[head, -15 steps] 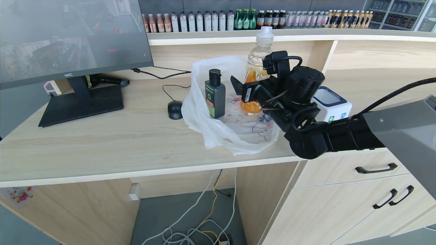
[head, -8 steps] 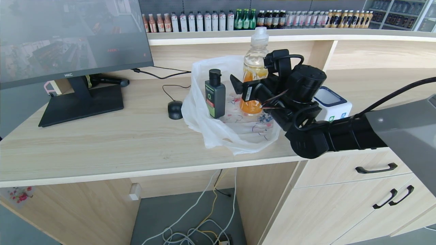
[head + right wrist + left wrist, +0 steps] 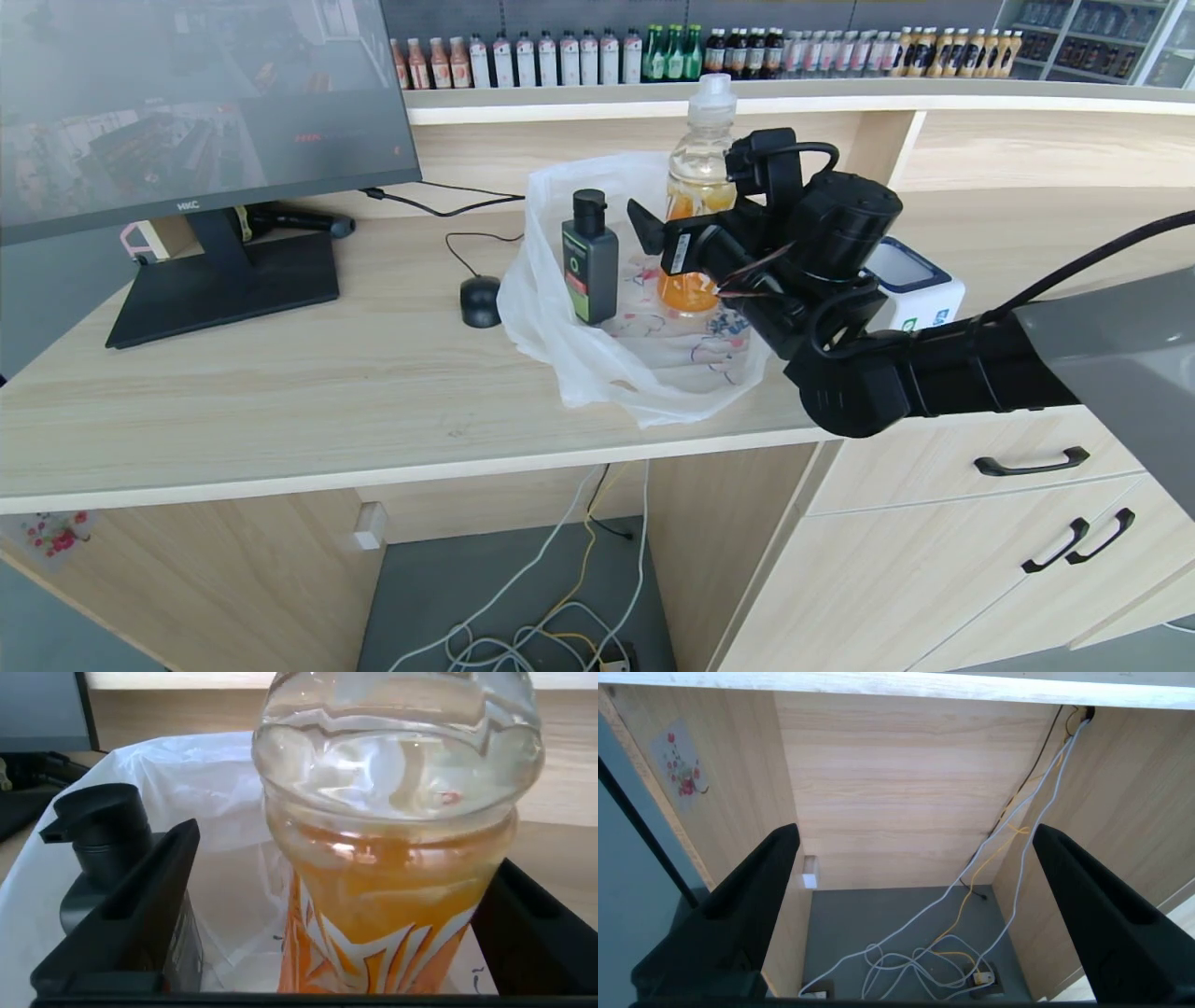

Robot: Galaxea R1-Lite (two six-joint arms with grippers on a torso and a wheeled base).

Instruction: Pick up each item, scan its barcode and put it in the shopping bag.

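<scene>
Straddling the clear plastic bottle of orange drink [image 3: 695, 177] inside the white plastic shopping bag [image 3: 560, 308], the right hand [image 3: 693, 241] gapes wide; the left hand [image 3: 915, 840] gapes too.

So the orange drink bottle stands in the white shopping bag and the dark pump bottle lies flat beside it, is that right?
Not quite: the dark pump bottle stands upright, not flat, as the head view shows. The orange drink bottle does stand in the white shopping bag beside it.

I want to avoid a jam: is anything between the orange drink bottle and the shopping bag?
Nothing visible. The orange drink bottle already stands inside the shopping bag, beside the dark pump bottle.
</scene>
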